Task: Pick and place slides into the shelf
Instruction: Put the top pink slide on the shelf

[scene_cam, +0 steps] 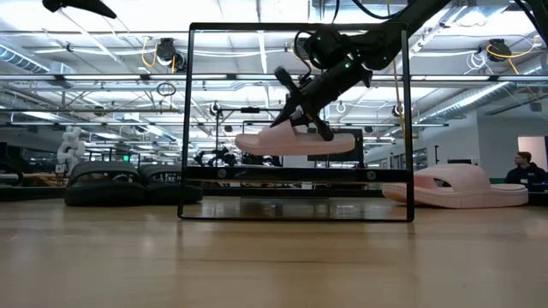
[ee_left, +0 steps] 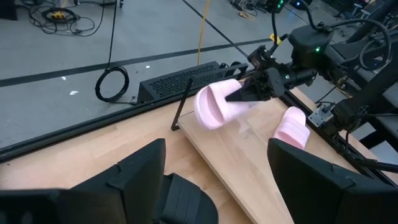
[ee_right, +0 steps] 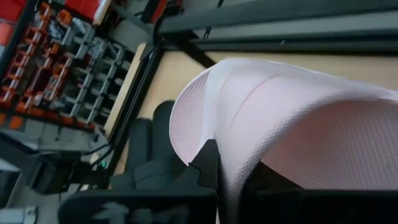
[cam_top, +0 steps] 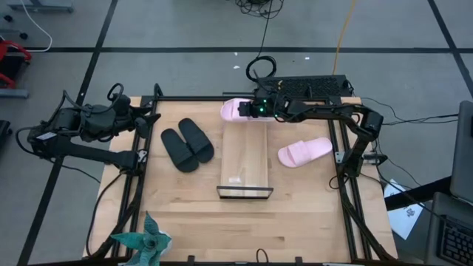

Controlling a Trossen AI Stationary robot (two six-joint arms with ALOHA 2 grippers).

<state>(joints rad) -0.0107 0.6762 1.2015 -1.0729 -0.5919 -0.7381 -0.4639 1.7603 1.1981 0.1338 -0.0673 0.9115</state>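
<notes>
My right gripper [cam_top: 253, 109] reaches along the table's far edge and is shut on one pale pink slide [cam_top: 235, 109], which hangs in the air over the far end of the shelf [cam_top: 245, 159]. In the low view this slide [scene_cam: 295, 142] floats level inside the shelf's dark frame [scene_cam: 188, 120]. The other pink slide [cam_top: 304, 152] lies sole-down on the table right of the shelf. The black pair [cam_top: 187, 145] lies side by side left of it. My left gripper [ee_left: 217, 180] waits open at the table's far left, above the black pair. My right gripper holds the pink slide by its wide strap [ee_right: 249, 118], pinched at the strap's edge with one dark finger [ee_right: 208, 163] under the strap. It comes slanting down from the table's right and above [scene_cam: 308, 111]. The slide is lifted clear and sits roughly level.
The shelf's thin dark frame stands upright around the board [ee_left: 249, 162], with a post [ee_left: 180, 106] near the held slide. A teal paper ornament [cam_top: 144, 242] sits at the near left edge. A dark power strip [cam_top: 310, 85] lies beyond the far edge. Bare board lies near of the held slide.
</notes>
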